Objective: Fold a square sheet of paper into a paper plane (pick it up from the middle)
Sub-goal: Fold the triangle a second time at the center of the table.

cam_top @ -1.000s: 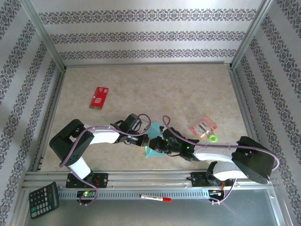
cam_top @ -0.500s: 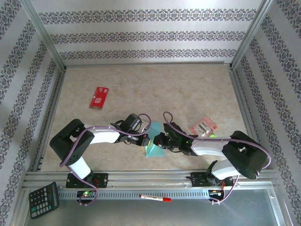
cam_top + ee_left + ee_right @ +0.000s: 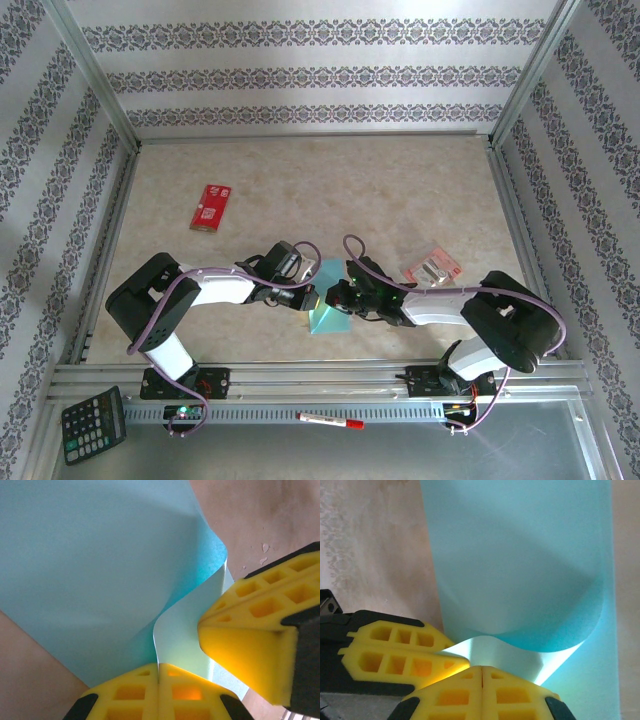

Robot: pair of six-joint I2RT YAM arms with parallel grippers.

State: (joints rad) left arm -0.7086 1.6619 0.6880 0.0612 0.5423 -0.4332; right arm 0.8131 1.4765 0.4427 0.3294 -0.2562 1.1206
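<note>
From the top camera I see both arms reaching inward and meeting near the middle of the worktop (image 3: 400, 190), toward its near edge. The left fingers (image 3: 311, 297) and the right fingers (image 3: 337, 297) sit just beside each other, tip to tip, over the square sheet of paper (image 3: 325, 322). The light teal sheet lies between the two wrists. A small part shows past the fingers on the far side and a wider part on the near side.

On my left wrist camera the two yellow pads are pressed together. A raised edge of the sheet runs straight down into the seam between them, so I read the left fingers as clamped on the paper. The sheet bows up from the worktop toward that pinch, and the rest spreads flat away from the camera. One yellow finger of the other arm sits close at the right of that view. I cannot tell whether it touches the paper.

My right wrist camera shows the pads closed together with no paper in their seam, a curled lip of the sheet passing behind their tips, the left arm's yellow finger just beside them.

A red rectangular packet (image 3: 211, 206) lies well apart at the far left. A small pink-and-yellow packet (image 3: 432, 269) lies near the right forearm. A calculator (image 3: 93, 424) and a marker pen (image 3: 330, 421) rest on the metal ledge by the arm bases.
</note>
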